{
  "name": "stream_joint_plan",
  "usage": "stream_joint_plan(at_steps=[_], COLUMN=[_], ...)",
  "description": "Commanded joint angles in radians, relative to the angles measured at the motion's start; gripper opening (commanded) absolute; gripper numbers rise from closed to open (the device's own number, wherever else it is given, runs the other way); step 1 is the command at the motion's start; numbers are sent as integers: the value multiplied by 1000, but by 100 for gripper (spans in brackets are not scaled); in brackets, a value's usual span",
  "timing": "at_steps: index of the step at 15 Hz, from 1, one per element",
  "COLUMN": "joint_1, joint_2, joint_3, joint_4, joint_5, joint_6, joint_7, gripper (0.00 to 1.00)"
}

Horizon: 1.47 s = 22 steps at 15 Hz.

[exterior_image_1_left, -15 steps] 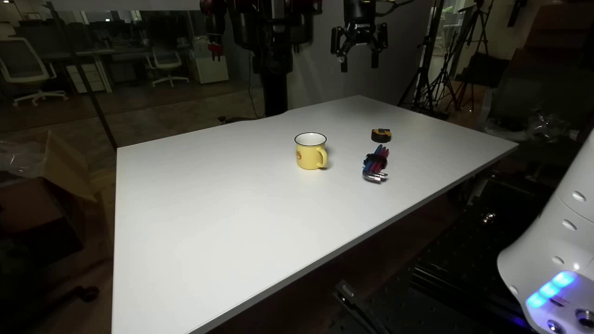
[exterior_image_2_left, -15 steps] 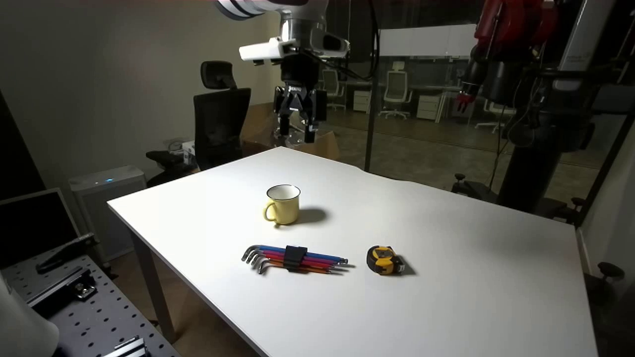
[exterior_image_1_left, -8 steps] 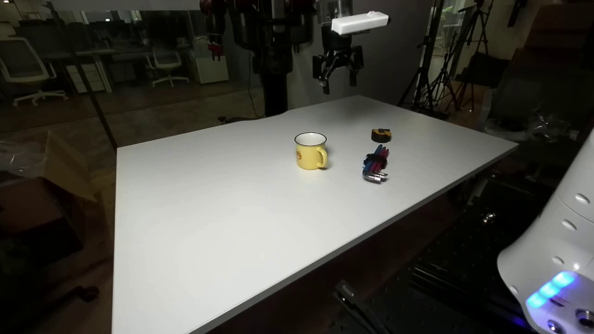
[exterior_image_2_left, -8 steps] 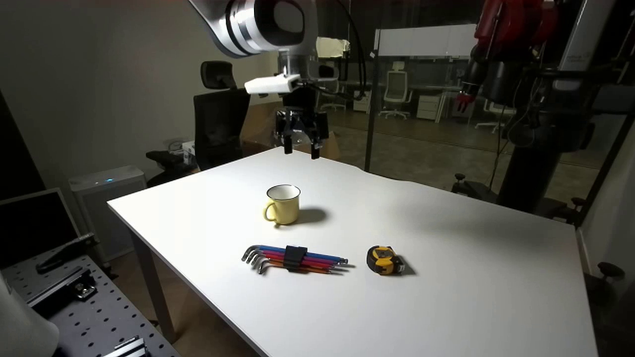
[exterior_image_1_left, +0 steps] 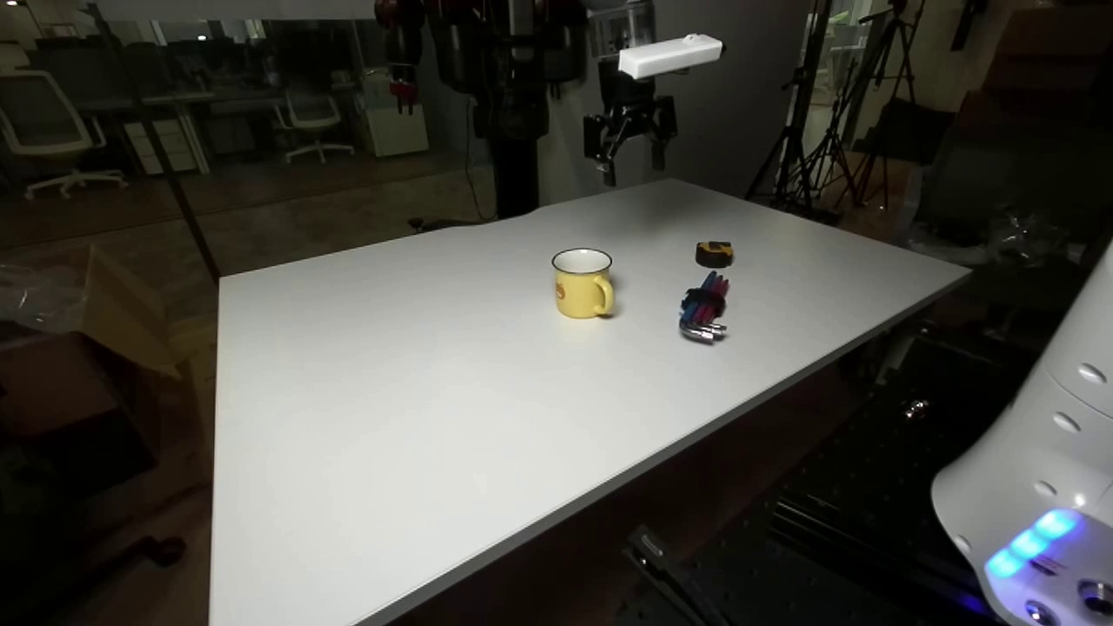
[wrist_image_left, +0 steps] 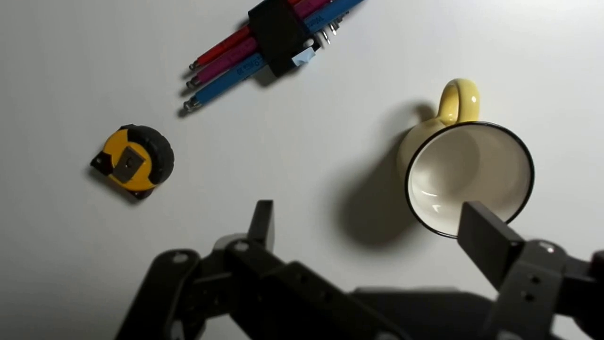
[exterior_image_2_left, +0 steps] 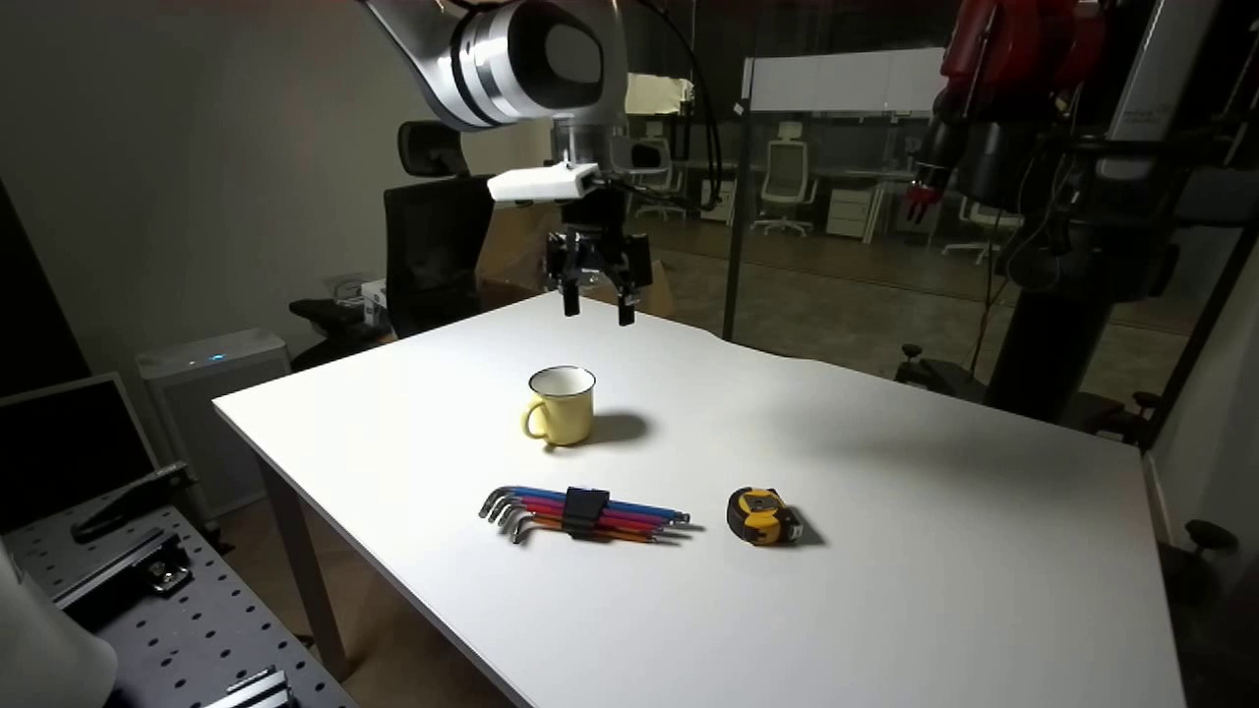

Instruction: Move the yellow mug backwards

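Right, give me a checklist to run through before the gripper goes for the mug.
1. Mug upright on the table: ok.
2. Gripper open and holding nothing: ok; its fingers stand apart.
3. Mug lined up between the fingers: not ok; in the wrist view it sits off to the right, with one finger overlapping it in the picture.
4. Handle out of the fingers' way: ok; in the wrist view it juts out on the far side from them.
5. Tape measure and hex keys apart from the mug: ok; neither touches it.
6. Which way counts as backwards: cannot tell; nothing visible marks it.
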Motion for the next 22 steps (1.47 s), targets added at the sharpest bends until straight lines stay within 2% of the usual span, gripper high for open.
stream_joint_plan(at_steps=[1,4,7,8,12,15,18,19,22], joint_1=[30,55,61,64,65,56,61,57,57], joint_2=[27,75,122,101,131,131,178,141,165], joint_3=[8,22,51,38,50,42,26,37,31], joint_4=[-13,-11,-9,-14,-14,-21,32,-9,8], joint_5=[-66,-126,-143,-126,-128,-138,-161,-135,-147], joint_6=[78,118,115,103,115,150,138,139,139], joint_7=[-22,-79,-207,-142,-197,-209,-202,-206,-206], gripper=[100,100,100,100,100,100,100,100,100])
